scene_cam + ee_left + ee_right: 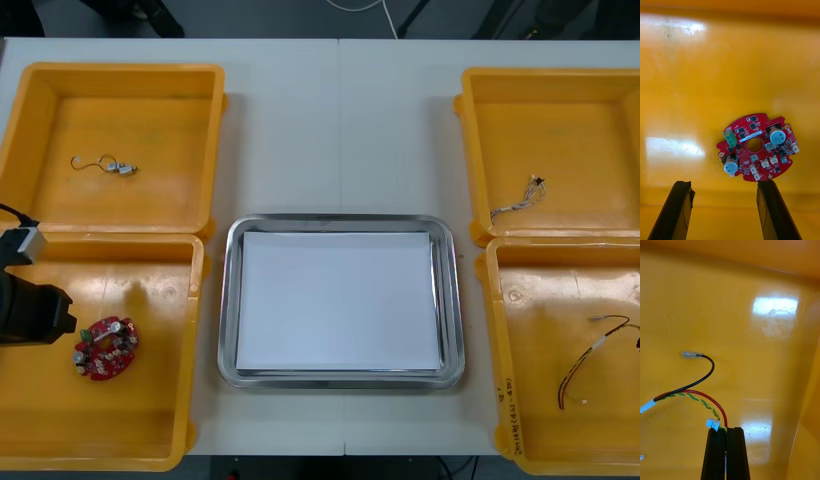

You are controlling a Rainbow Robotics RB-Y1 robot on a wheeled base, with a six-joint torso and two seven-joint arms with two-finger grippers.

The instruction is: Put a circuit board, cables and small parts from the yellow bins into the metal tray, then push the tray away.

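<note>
A: How does the left gripper (pixel 724 183) stand?
B: Spread wide over the near left bin (pixel 140 420). The board (pixel 757 146) lies flat just ahead of its fingers, close to one fingertip.
A: And the other arm?
B: The right gripper (pixel 725 429) pinches the cable (pixel 705 404) beside its white plug (pixel 713 423), low in the near right bin (pixel 540 330).
A: Any writing?
B: Black handwriting (pixel 505 415) on that bin's rim, too small to read, as is the board's print.
A: The tray (pixel 228 300)?
B: White inside, on the surface (pixel 340 130) between the bins.
</note>
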